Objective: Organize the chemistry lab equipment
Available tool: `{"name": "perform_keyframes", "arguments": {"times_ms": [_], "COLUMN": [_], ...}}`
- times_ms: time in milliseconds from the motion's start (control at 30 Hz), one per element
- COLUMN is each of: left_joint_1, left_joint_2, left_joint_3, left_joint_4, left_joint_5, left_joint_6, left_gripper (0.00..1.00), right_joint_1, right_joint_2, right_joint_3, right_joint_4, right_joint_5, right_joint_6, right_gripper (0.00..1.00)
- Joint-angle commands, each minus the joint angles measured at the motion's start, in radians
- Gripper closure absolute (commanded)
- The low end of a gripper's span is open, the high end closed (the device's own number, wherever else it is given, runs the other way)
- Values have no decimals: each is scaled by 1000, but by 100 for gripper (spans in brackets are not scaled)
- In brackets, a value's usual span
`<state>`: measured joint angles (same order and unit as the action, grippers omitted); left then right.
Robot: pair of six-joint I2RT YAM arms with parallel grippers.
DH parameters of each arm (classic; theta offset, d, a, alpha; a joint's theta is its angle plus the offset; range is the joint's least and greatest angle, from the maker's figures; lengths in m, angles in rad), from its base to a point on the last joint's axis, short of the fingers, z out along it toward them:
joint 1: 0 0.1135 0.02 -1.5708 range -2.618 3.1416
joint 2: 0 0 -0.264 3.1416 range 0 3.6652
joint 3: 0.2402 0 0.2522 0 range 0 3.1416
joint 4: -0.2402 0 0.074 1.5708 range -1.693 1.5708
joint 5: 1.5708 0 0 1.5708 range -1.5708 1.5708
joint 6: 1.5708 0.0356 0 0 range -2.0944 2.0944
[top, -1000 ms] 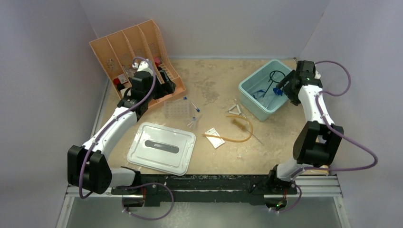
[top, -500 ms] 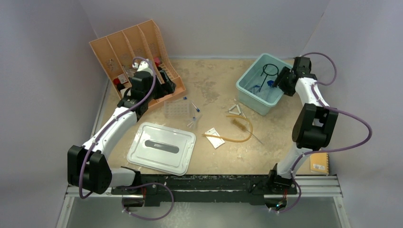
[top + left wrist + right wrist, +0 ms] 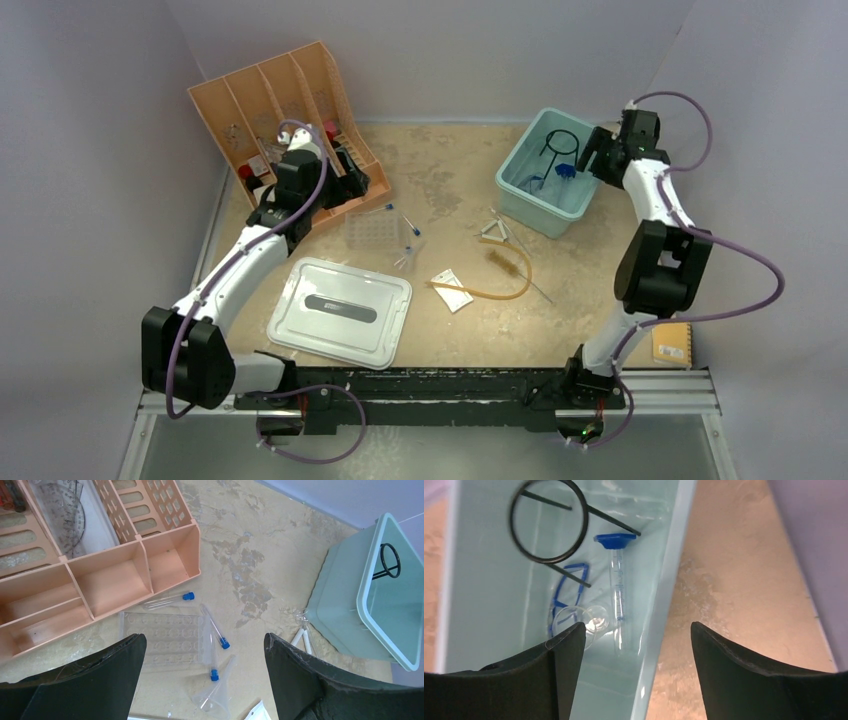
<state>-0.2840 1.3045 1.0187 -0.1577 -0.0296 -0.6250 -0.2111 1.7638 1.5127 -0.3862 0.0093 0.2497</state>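
Teal bin [image 3: 522, 207], far right corner of worktop: it has shifted toward the far edge and turned in the last second, and the right gripper [image 3: 636, 630] has travelled with it. I judge this a repositioning, not a new deposit.
- Bin contents: black wire ring [image 3: 549, 522], blue-footed cylinder [image 3: 616, 585], blue tools [image 3: 569, 585], one clear glass piece [image 3: 576, 620].
- Right gripper: jaws wide, astride the bin's right wall, gripping nothing.
- Left gripper [image 3: 204, 639]: by the peach slotted organizer [image 3: 270, 100], jaws wide, empty.
- Unsorted, mid-worktop: clear tube rack [image 3: 368, 232], blue-capped thin tubes [image 3: 410, 235], wire triangle [image 3: 494, 232], amber rubber hose [image 3: 500, 285], small white packet [image 3: 452, 288].
- Grey-white lid [image 3: 340, 310]: near left.
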Motion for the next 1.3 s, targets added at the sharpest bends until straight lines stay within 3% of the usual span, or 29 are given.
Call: {"name": "perform_keyframes", "arguments": {"times_ms": [0,200,367,467,633,767,900,1000,1133,1267], "left_joint_1": [-1,-1,-1,-3,-6,-6,-5,-6,-6,-4], "left_joint_2": [-54,-64,-76,-85,-108,-123,-141,-149,-137,-119], "left_joint_3": [17,-3,-30,-47,-67,-75,-86,-90,-83,-73], "left_joint_4": [35,45,62,69,70,49,37,37,39,44], "left_joint_5": [-2,22,57,63,66,63,48,38,36,49], "left_joint_6": [-11,-24,-44,-49,-60,-59,-58,-58,-55,-44], "left_gripper": [13,13,13,13,13,13,13,13,13,13], "right_joint_1": [18,146,314,441,575,616,623,622,621,621], "right_joint_2": [-211,-422,-567,-592,-515,-413,-309,-260,-216,-179], "right_joint_3": [-32,-189,-349,-412,-477,-485,-480,-481,-491,-501], "right_joint_4": [-42,-100,-59,-35,-5,-20,-69,-102,-148,-207], "right_joint_5": [59,39,-33,10,170,143,128,124,107,89], "right_joint_6": [-1,8,-13,-48,-113,-180,-216,-231,-300,-383], "right_gripper": [21,27,45,55,57,45,43,46,56,59]}}
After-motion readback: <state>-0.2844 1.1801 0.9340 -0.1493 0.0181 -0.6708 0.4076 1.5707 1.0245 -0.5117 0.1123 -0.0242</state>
